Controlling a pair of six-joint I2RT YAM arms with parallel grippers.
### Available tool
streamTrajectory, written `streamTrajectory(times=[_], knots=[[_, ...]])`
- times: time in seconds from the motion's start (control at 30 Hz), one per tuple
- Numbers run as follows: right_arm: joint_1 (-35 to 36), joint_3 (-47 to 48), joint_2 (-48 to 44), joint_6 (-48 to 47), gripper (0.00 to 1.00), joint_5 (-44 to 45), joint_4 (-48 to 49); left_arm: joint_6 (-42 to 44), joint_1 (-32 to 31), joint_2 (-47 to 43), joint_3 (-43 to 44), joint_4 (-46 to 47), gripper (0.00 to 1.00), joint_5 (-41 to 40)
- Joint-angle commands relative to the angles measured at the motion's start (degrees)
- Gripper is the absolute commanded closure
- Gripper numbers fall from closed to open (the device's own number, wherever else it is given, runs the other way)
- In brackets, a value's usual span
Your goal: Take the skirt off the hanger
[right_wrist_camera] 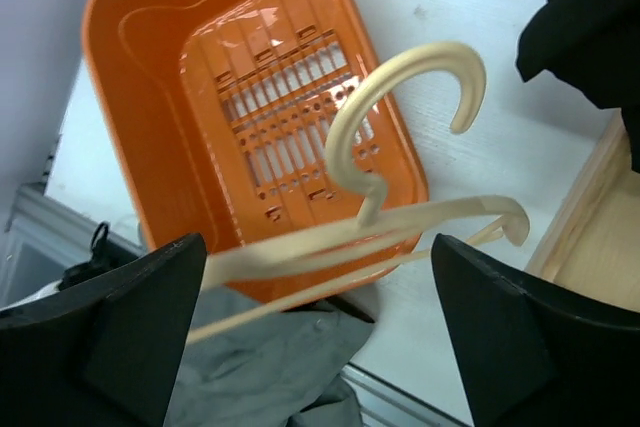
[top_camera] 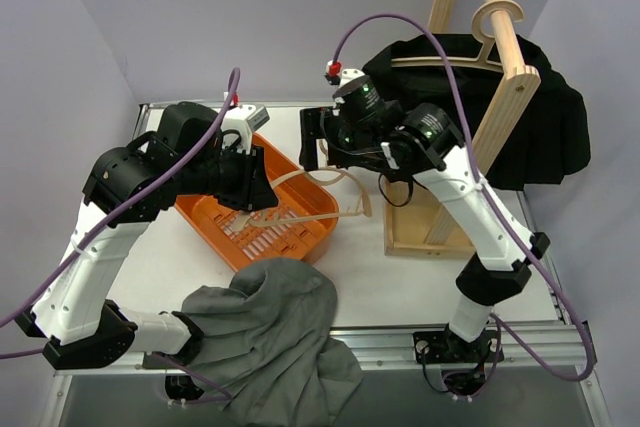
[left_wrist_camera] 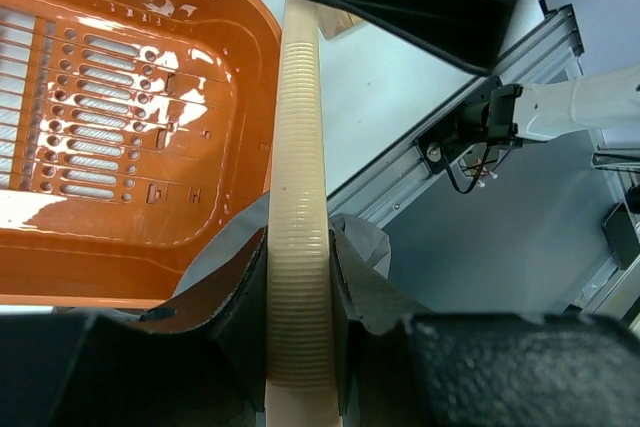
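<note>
grey skirt (top_camera: 275,332) lies off the hanger, below and behind my left gripper (left_wrist_camera: 298,297), which pinches the cream hanger (left_wrist_camera: 300,177) by one ribbed arm. right gripper (right_wrist_camera: 320,297) gapes wide, holding nothing. on that one-ended grip i fear the hanger could swing and snag the orange basket (top_camera: 200,219).

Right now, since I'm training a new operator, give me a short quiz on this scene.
1. True or false: the grey skirt hangs on the cream hanger.
2. Which pincer grips the hanger?
3. The basket is: A blue, B orange, C green?
Key: 1 false, it lies on the table; 2 the left pincer; 3 B.
</note>
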Motion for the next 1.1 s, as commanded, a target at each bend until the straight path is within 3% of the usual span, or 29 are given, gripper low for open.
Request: streamTrajectory(times=[0.0, 0.1, 0.2, 0.3, 0.4, 0.5, 0.67, 0.77, 0.9, 1.07], knots=[[-0.13, 2.42, -6.43, -1.56, 0.08, -5.48, -3.17, 2.41, -0.18, -1.05, 2.24, 2.45, 0.98, 1.78], [-0.13, 2.24, -10.21, -1.29, 0.05, -9.79, -1.34, 3.21, -0.18, -1.76, 1.36, 3.77, 0.98, 2.66], [-0.13, 2.15, -14.16, -1.64, 0.20, -16.03, 3.23, 4.79, -0.18, -2.46, -0.13, 7.28, 0.98, 4.59], [-0.04, -1.53, -19.95, -1.91, 0.97, -27.19, 12.88, 5.14, -0.18, -3.95, -1.28, 12.02, 0.98, 7.40], [-0.04, -9.69, -27.85, -0.60, 1.00, -34.50, 27.28, 4.79, -0.18, -2.55, -0.31, 15.10, 0.98, 9.42], [-0.04, -15.14, -34.10, -0.15, 1.00, -28.12, 35.83, 4.52, -0.36, -1.50, -1.01, 21.42, 0.98, 11.97], [-0.13, -18.50, -38.00, -0.59, 1.00, -19.23, 34.80, 5.84, -0.71, -0.36, -1.89, 33.89, 0.98, 18.73], [-0.13, -18.06, -38.61, 0.55, 1.00, -13.79, 31.64, 8.21, -0.71, 1.49, -0.58, 37.51, 0.98, 20.67], [-0.13, -17.89, -39.23, 2.66, 1.00, 1.85, 28.11, 10.50, -0.89, 4.56, 0.74, 43.58, 0.98, 25.06], [-0.13, -14.29, -36.77, 2.58, 1.00, 10.30, 27.32, 14.10, -0.89, 11.15, 5.40, 46.92, 0.98, 30.69]])
